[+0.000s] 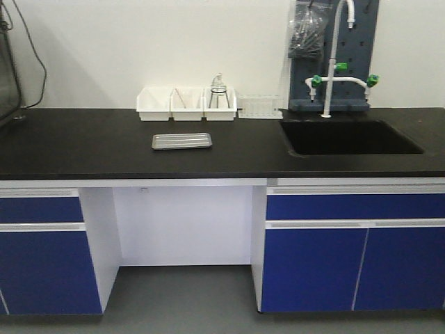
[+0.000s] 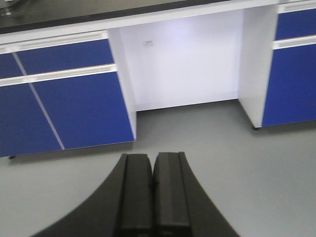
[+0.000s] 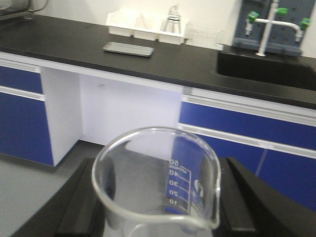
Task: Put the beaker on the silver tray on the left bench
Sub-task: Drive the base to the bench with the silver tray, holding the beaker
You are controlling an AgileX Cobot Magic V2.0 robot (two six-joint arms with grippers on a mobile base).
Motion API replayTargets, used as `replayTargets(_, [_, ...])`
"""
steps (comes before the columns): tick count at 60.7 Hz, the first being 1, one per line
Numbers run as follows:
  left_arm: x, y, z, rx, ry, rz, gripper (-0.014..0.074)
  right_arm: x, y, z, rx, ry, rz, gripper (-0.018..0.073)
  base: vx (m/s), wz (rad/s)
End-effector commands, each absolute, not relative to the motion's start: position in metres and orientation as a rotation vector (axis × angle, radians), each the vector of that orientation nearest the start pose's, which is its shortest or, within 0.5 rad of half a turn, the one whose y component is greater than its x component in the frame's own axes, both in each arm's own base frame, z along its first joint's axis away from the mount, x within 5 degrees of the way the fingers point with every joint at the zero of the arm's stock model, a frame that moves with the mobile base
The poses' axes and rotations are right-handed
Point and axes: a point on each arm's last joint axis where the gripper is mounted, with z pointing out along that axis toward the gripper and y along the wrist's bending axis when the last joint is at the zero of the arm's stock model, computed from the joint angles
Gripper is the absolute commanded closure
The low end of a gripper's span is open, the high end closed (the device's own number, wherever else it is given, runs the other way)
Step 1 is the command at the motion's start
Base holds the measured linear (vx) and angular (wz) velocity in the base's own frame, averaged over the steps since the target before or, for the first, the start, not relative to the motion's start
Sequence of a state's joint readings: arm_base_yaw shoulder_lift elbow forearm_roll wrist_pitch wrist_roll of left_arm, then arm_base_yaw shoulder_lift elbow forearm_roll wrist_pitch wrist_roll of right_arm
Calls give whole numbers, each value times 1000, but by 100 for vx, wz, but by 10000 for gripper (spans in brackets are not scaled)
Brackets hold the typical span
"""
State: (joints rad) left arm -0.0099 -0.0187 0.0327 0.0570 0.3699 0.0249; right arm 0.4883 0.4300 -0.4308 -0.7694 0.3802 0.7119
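Pickup seems done, carry remains: my right gripper (image 3: pixel 158 207) clamps the small clear glass beaker (image 3: pixel 155 182), the shallow silver metal tray (image 3: pixel 128 48) well ahead on the black counter (image 3: pixel 59 44).

The left gripper (image 2: pixel 153 165) has its jaws pressed together; the right gripper (image 3: pixel 160 200), jaws spread, seemingly clasps the beaker (image 3: pixel 148 168).

three white bins (image 1: pixel 186 104) stand in a row by the wall, a glass flask (image 1: pixel 219 90) in the rightmost. a clear rack (image 1: pixel 259 106) sits just beside them. further right is a black sink (image 1: pixel 348 137) under a white tap (image 1: pixel 334 56). blue cupboards (image 1: pixel 351 268) stand below.
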Motion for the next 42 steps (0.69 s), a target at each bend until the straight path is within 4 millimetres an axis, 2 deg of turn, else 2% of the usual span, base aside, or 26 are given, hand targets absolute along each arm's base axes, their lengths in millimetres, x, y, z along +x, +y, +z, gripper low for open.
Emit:
replayTargets(1, [54,1,170,71,1803,56,595,94,26,317,-287,1662,121,571,11,45])
replayTargets(26, [54,1,170,71,1803,56,595,94,26,317,-287,1662,121,571,20,40])
replayTargets(42, [54,1,170,71,1803,56,595,94,26,317,-287,1662,121,571,32,25])
